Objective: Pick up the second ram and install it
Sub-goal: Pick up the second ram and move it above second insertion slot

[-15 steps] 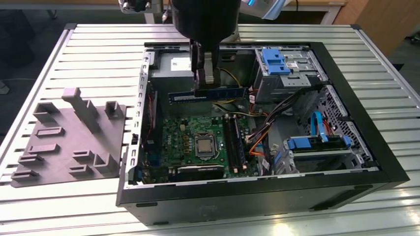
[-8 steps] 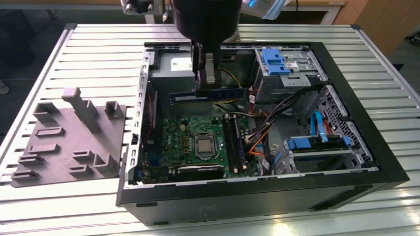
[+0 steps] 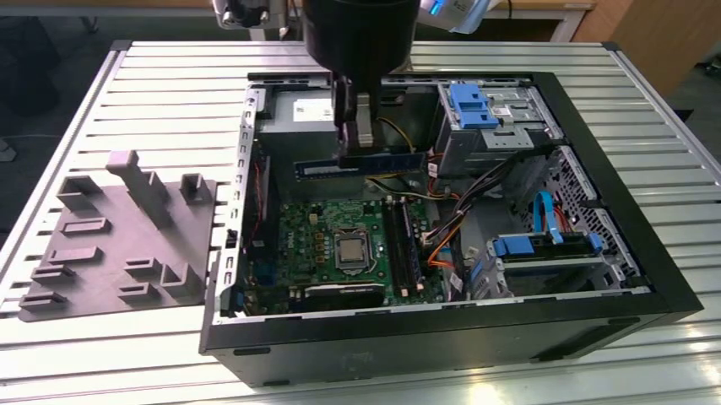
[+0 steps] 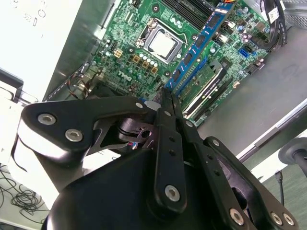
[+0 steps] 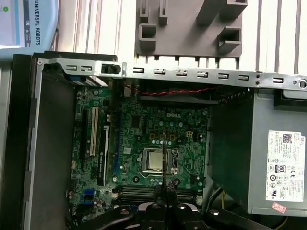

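Second ram clamped in my fingers, hanging over the open case.

Exterior view, left to right: the grey tray (image 3: 118, 245) lies on the slatted bench (image 3: 169, 76), just beside the open case (image 3: 451, 337). My fingers (image 3: 358, 139) are closed tight on the second ram (image 3: 394, 160), gripping near its middle. The stick is level and in the air above the far end of the motherboard (image 3: 316, 240), touching nothing else. Blue drive cages (image 3: 471, 105) sit toward the exterior view's right. In the second wrist view the fingers (image 4: 167, 98) pinch the stick (image 4: 199, 43), which reaches out over the board beside the processor socket.
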You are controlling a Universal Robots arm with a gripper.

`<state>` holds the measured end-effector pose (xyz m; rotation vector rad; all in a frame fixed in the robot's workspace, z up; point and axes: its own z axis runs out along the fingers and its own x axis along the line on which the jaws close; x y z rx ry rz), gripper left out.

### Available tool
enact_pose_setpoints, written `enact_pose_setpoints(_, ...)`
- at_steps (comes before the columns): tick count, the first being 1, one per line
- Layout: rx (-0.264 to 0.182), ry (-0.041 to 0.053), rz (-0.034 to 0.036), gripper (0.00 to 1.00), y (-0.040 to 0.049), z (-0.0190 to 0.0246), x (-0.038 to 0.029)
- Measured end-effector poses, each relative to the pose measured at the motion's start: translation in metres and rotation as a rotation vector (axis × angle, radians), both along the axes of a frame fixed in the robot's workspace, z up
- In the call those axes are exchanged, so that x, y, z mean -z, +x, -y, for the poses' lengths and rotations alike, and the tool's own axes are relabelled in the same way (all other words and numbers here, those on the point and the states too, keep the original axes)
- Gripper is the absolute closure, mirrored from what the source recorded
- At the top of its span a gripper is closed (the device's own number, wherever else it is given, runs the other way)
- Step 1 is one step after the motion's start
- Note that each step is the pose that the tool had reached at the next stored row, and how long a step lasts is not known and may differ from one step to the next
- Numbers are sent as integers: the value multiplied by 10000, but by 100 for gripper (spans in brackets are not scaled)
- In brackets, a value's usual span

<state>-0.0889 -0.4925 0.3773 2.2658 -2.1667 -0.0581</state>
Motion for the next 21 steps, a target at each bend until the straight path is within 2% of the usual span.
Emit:
enact_pose_setpoints(11, 1, 1, 0, 89, 54, -22, 55)
enact_pose_setpoints(21, 23, 1, 1, 89, 81, -113, 118)
